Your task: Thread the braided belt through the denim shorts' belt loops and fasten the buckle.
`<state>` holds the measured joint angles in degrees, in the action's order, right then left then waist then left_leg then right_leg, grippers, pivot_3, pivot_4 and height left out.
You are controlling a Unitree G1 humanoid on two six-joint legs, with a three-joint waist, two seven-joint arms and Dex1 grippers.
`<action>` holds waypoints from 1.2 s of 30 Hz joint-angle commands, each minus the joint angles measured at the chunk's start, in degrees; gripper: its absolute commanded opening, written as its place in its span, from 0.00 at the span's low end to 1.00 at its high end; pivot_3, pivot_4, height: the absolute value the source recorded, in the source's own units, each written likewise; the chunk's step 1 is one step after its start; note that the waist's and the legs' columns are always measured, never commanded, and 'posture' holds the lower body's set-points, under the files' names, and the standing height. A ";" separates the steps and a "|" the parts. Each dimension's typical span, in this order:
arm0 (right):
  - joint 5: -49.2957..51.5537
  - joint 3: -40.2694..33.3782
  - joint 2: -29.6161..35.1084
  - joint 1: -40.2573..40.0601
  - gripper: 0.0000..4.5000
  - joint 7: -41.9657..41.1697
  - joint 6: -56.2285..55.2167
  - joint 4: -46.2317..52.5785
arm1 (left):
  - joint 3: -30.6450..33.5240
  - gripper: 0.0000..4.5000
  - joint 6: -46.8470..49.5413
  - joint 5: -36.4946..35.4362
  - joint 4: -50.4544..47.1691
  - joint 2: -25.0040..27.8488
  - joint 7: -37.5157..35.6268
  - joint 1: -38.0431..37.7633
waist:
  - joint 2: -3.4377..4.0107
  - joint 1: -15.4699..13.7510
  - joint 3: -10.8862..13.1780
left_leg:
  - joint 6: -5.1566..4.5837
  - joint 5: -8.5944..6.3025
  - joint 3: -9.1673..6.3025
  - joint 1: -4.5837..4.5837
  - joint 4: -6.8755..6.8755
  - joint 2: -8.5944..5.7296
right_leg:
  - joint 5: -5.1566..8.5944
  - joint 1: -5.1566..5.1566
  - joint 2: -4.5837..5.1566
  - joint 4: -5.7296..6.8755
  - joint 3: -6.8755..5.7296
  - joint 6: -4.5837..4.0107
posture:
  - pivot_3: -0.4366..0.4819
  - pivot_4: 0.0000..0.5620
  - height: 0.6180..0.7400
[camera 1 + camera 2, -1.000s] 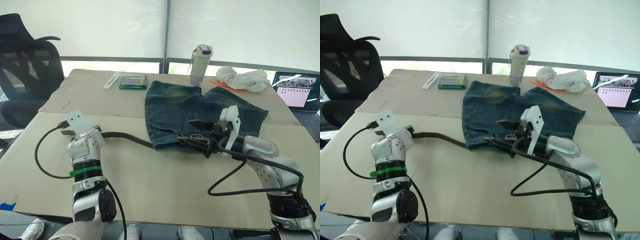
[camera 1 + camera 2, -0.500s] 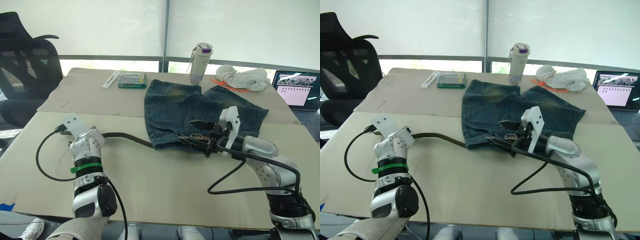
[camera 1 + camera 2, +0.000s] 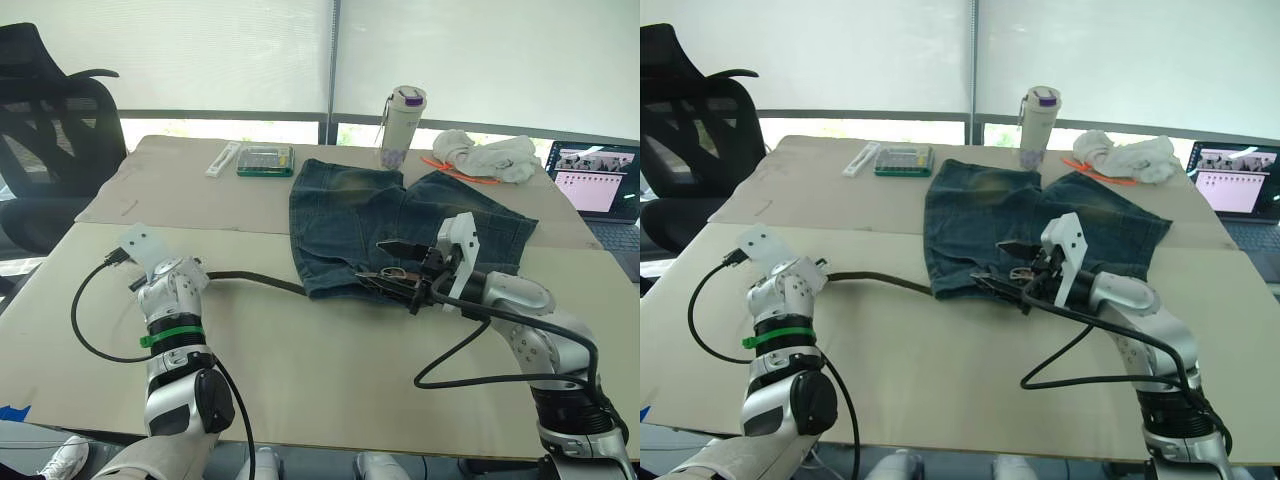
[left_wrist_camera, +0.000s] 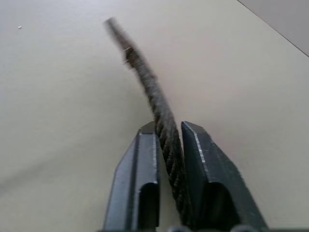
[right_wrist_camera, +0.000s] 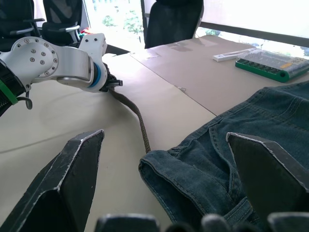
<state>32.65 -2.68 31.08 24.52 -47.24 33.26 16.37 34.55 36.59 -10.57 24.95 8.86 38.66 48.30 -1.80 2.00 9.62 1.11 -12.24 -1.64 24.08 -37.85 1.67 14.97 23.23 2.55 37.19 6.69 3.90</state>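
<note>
Left gripper: the left gripper (image 4: 169, 159) sits low over the near-left part of the table (image 3: 330, 370), its two black fingers (image 4: 140, 188) clamped on the braided belt (image 3: 262, 281). The wrist view shows the strap pinched between both pads, with a short free end running out beyond the tips.

Right gripper: the right gripper (image 3: 400, 280) is at the near edge of the denim shorts (image 3: 370, 215), by the waistband. Its fingers (image 5: 72, 179) stand wide apart, one on the belt's side of the waistband corner and one over the denim. Nothing is held between them.

Braided belt: dark brown strap lying on the table, running from the left gripper across to the near-left corner of the shorts, where it meets the fabric. From there on its course cannot be made out.

Buckle: a small silvery metal piece (image 3: 396, 272) shows at the waistband, right by the right gripper's fingertips. Whether it is fastened cannot be told.

Denim shorts: spread flat in the middle of the table, waistband toward the robot, legs pointing away.

Belt loops: too small to be told apart.

Other items: a bottle with a purple lid (image 3: 401, 128), a white cloth bundle (image 3: 486, 157), a green case (image 3: 265, 161) and a laptop (image 3: 598, 185) lie along the far side, well apart from the shorts' waistband.
</note>
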 commanded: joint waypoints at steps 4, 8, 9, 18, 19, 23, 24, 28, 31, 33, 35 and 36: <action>-0.02 -1.03 0.16 0.91 1.00 0.55 -1.46 1.06 | -5.25 0.00 -7.44 1.09 -3.99 0.79 -4.92 0.13 | 0.00 -0.11 0.00 | 0.01 0.01 -0.01 0.01 0.00 0.00 | 0.00 0.00 0.00 -0.01 -0.01 0.00 | 0.48 0.27 0.98; 0.15 -2.47 -0.37 1.00 1.00 4.51 0.54 0.80 | -20.20 0.00 -19.79 5.60 -10.67 1.88 -21.95 -3.70 | 0.00 -0.26 0.00 | 0.09 0.05 0.00 0.04 0.01 -0.01 | -0.01 0.01 0.00 -0.03 -0.02 -0.02 | 0.48 0.27 0.98; 0.43 -3.08 -0.97 1.27 1.00 6.43 1.34 0.58 | -23.77 0.00 -21.96 7.63 -11.31 2.26 -24.32 -4.53 | 0.01 -0.57 0.00 | 0.12 0.06 0.01 0.04 0.02 -0.01 | -0.01 0.01 0.01 -0.03 -0.02 -0.02 | 0.48 0.27 0.98; 6.92 -9.03 -8.93 4.77 1.00 21.12 8.39 2.58 | -46.31 0.00 -43.78 26.74 -11.37 7.26 -34.76 -6.16 | 0.02 -0.95 -0.01 | 0.11 0.07 0.05 0.05 0.05 0.01 | -0.02 0.04 -0.02 -0.05 0.03 -0.04 | 0.48 0.27 0.98; 8.32 -9.81 -9.60 5.34 1.00 22.78 10.08 2.91 | -48.31 0.00 -46.41 29.47 -10.47 8.20 -34.89 -5.52 | 0.02 -0.94 -0.01 | 0.10 0.07 0.05 0.04 0.05 0.02 | -0.02 0.04 -0.02 -0.04 0.03 -0.04 | 0.48 0.27 0.98; 14.37 -12.92 -12.85 8.14 1.00 30.90 17.17 3.31 | -55.13 0.00 -56.93 39.78 -7.60 11.50 -34.01 -2.81 | 0.02 -0.96 -0.01 | 0.10 0.08 0.06 0.06 0.05 0.01 | -0.02 0.04 -0.02 -0.04 0.03 -0.04 | 0.48 0.27 0.98; 15.41 -13.21 -13.38 8.68 1.00 32.20 18.31 3.50 | -56.59 0.00 -59.31 41.99 -6.96 12.26 -33.73 -2.21 | 0.02 -1.02 -0.01 | 0.09 0.07 0.06 0.06 0.05 0.01 | -0.02 0.04 -0.02 -0.05 0.03 -0.04 | 0.48 0.27 0.98; 21.18 -15.73 -16.12 10.77 1.00 38.34 21.65 3.41 | -58.81 0.00 -64.37 47.18 -4.77 13.36 -32.00 -0.62 | 0.03 -1.00 -0.01 | 0.08 0.07 0.05 0.09 0.05 0.01 | -0.02 0.05 -0.01 -0.05 0.02 -0.04 | 0.48 0.27 0.98; 25.90 -18.16 -17.71 13.12 1.00 42.60 21.80 3.38 | -59.96 0.00 -66.99 51.01 -3.51 14.15 -31.02 0.42 | 0.03 -0.95 -0.01 | 0.08 0.07 0.06 0.13 0.04 0.01 | -0.02 0.11 -0.01 -0.02 0.02 -0.03 | 0.48 0.27 0.98; 27.14 -18.64 -17.04 13.67 1.00 42.95 21.23 3.85 | -60.00 0.00 -67.77 52.03 -2.66 14.18 -30.52 0.68 | 0.03 -0.97 -0.01 | 0.07 0.08 0.06 0.15 0.04 0.01 | -0.02 0.13 -0.01 0.00 0.01 -0.03 | 0.48 0.27 0.98; 28.21 -18.62 -16.26 13.43 0.88 43.11 21.36 4.20 | -59.70 0.00 -68.21 52.44 -1.93 14.06 -30.17 0.75 | 0.03 -0.97 -0.01 | 0.07 0.07 0.06 0.15 0.04 0.02 | -0.02 0.13 -0.01 -0.01 0.00 -0.03 | 0.48 0.27 0.98; 28.51 -18.34 -15.74 13.19 0.82 42.88 21.57 4.38 | -59.59 0.00 -68.40 52.55 -1.68 13.99 -30.00 0.81 | 0.03 -0.96 -0.01 | 0.06 0.07 0.05 0.17 0.04 0.02 | -0.02 0.14 -0.01 -0.02 -0.01 -0.03 | 0.48 0.27 0.98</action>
<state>59.34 -20.38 14.56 37.43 -4.37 55.43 18.17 -25.80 -30.40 41.66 23.77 23.03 7.46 47.57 -1.77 1.04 9.61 1.18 -12.17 -1.58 24.26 -37.81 1.68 14.95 23.38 2.54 37.17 6.69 3.87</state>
